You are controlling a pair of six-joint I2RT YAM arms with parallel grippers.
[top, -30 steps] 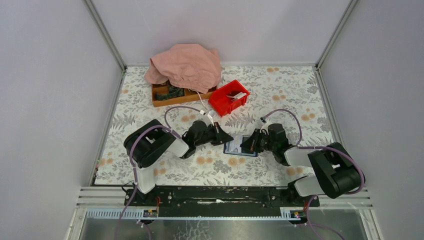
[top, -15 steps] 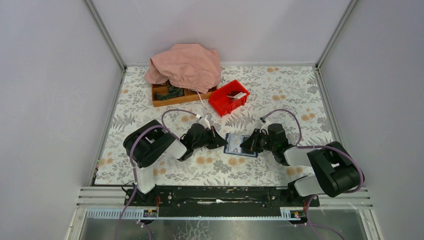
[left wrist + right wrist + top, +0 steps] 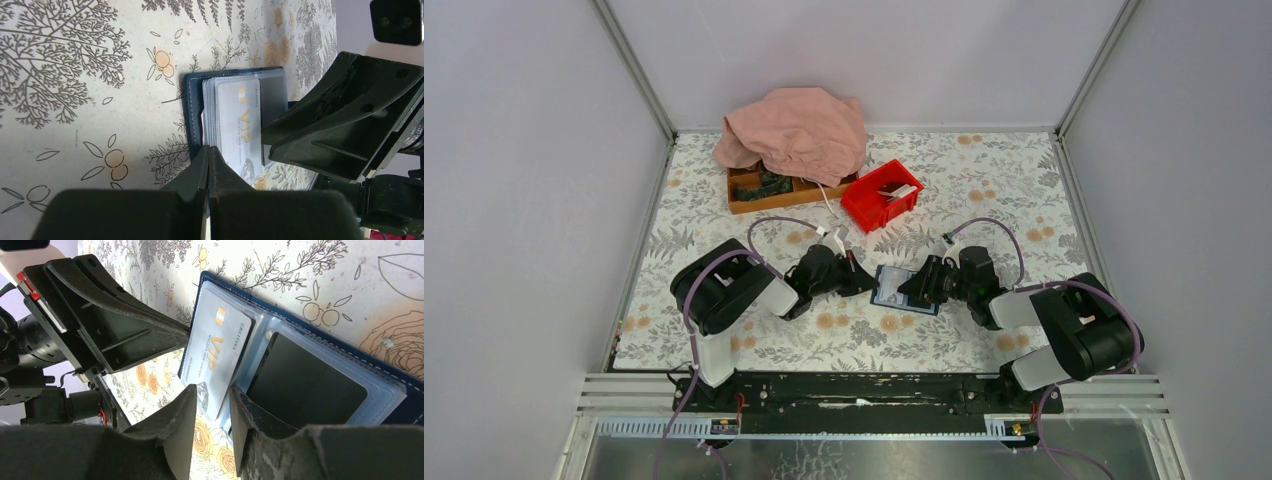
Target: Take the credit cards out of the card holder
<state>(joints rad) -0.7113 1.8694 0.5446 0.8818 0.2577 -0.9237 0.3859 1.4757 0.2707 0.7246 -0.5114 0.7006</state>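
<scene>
wrist views reveal vip card (image 3: 215,360)

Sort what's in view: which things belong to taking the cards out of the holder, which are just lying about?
In the job: card holder, lying open; silver VIP card; dark card in its sleeve; left gripper, shut at the holder's edge; right gripper, open around the VIP card's corner.
Lying about: pink cloth; wooden tray; red bin.

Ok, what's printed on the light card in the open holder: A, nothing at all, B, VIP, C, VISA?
B: gold letters reading VIP run along the silvery card in the card holder, legible in both wrist views.
</scene>
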